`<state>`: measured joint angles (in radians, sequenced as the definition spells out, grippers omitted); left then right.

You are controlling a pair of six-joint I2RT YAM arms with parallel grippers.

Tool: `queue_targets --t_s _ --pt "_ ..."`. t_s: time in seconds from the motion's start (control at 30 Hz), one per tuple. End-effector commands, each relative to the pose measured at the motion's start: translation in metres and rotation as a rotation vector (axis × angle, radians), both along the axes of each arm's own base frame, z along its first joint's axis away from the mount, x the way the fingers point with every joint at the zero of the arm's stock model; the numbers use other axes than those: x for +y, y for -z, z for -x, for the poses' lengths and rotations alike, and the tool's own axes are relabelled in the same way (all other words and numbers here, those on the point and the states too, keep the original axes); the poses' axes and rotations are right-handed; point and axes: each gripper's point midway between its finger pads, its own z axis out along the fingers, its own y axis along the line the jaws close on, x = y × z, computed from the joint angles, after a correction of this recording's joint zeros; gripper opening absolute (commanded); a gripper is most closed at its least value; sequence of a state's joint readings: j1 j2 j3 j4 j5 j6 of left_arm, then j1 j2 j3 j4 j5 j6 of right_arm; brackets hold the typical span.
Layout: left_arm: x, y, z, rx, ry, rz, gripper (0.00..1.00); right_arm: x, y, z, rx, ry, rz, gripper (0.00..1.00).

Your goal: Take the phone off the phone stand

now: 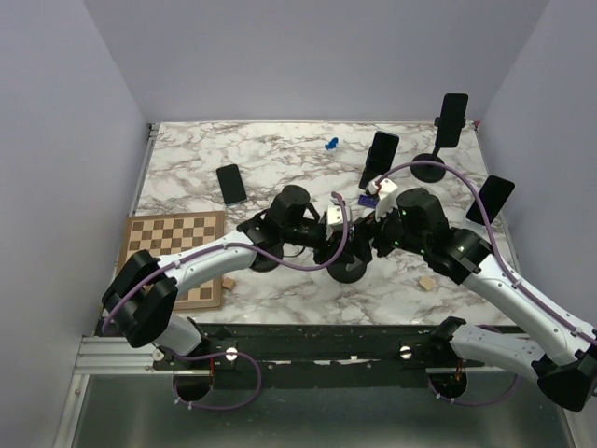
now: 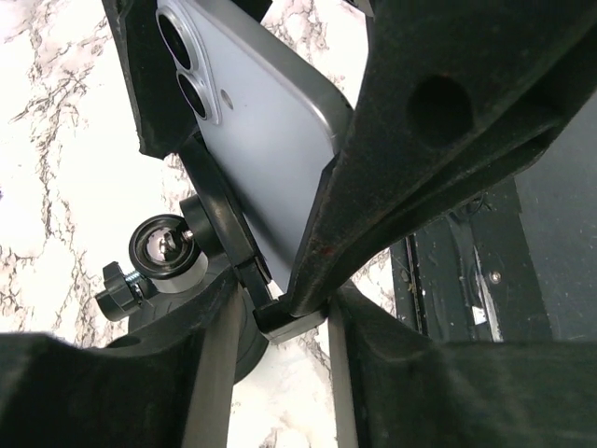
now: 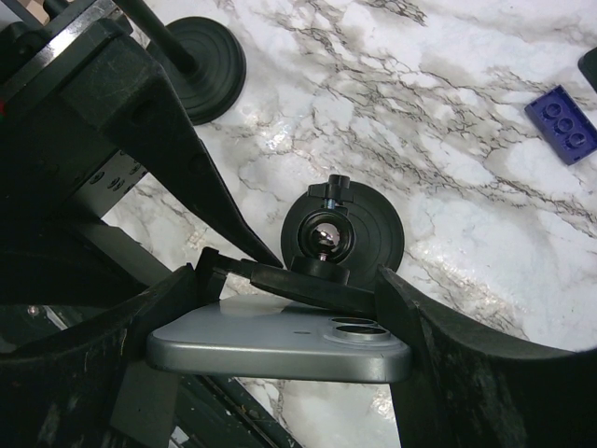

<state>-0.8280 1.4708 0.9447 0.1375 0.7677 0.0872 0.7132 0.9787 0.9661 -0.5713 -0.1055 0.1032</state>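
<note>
The grey phone (image 3: 280, 341) leans back-first against the cradle of a black phone stand (image 3: 343, 231), which has a round base and a ball joint. My right gripper (image 3: 280, 347) is shut across the phone's width, one finger on each side edge. In the left wrist view the phone's back (image 2: 266, 140) and camera lenses show above the cradle's lower lip (image 2: 289, 322). My left gripper (image 2: 280, 322) is opening around that lip. In the top view both grippers meet over the stand's base (image 1: 347, 272) and hide the phone.
Three more phones stand on holders at the back right (image 1: 379, 159) (image 1: 452, 119) (image 1: 492, 198). A phone (image 1: 231, 185) lies flat behind a chessboard (image 1: 177, 252). A blue brick (image 3: 560, 121) and small wooden blocks (image 1: 426, 283) lie nearby. Another stand base (image 3: 201, 65) is close.
</note>
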Motion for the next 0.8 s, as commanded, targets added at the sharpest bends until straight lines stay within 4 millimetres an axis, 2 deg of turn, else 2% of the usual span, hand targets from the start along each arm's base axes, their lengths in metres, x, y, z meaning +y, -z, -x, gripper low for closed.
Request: queue_targets --t_s 0.0,0.07,0.23,0.27,0.33,0.4,0.5,0.63,0.77 --pt "0.019 0.039 0.001 0.039 0.004 -0.107 0.47 0.041 -0.058 0.016 -0.087 -0.198 -0.177 0.01" --pt "0.022 0.037 -0.001 0.029 -0.014 -0.092 0.50 0.041 -0.058 0.015 -0.089 -0.197 -0.174 0.01" --pt "0.025 0.031 0.003 0.039 -0.018 -0.069 0.50 0.037 -0.054 0.012 -0.097 -0.174 -0.156 0.01" --pt "0.024 0.029 0.004 0.037 -0.019 -0.056 0.49 0.037 -0.055 0.013 -0.098 -0.176 -0.159 0.01" --pt "0.024 0.029 0.003 0.049 -0.019 -0.047 0.40 0.037 -0.054 0.014 -0.091 -0.181 -0.160 0.01" --pt "0.022 0.032 0.000 0.059 -0.024 -0.056 0.40 0.038 -0.054 0.015 -0.087 -0.187 -0.162 0.01" --pt "0.022 0.032 -0.002 0.083 -0.031 -0.052 0.50 0.036 -0.059 0.016 -0.086 -0.173 -0.173 0.01" --pt "0.027 0.013 0.002 0.094 -0.083 0.005 0.73 0.028 -0.071 0.011 -0.083 -0.086 -0.194 0.01" --pt "0.036 -0.011 0.008 0.116 -0.156 0.043 0.77 0.027 -0.080 0.016 -0.042 -0.053 -0.239 0.01"
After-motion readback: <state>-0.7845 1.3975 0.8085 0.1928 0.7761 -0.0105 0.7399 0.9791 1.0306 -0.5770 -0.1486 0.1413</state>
